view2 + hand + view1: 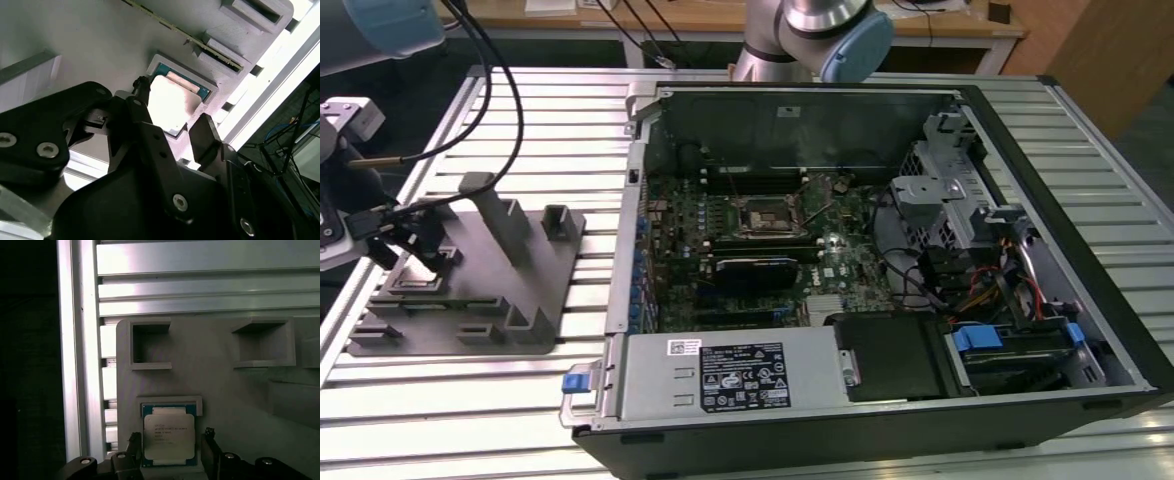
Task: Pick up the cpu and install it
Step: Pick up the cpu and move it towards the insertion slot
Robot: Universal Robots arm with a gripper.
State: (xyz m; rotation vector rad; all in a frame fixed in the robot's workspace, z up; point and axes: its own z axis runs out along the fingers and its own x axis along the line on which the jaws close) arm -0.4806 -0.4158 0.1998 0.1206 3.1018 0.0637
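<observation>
The cpu (168, 436) is a flat square chip with a silver top and a green rim. It lies in a shallow square recess of the grey plastic fixture (215, 385). My gripper (171, 444) is low over it, open, with one black finger (134, 444) on each side of the chip and small gaps showing. In the second wrist view the cpu (172, 100) looks glare-white between the fingertips (202, 127). In the exterior view my gripper (416, 245) hangs over the fixture (480, 300) at the exterior view's left. The motherboard socket (765, 215) sits inside the open computer case.
The open computer case (881, 250) lies on the slatted metal table (454, 420), with a power supply (734, 375) near its front and drive cages (961, 200) at the exterior view's right. Upright posts (500, 215) and empty pockets (150, 345) stand on the fixture. Cables (494, 90) trail from the arm.
</observation>
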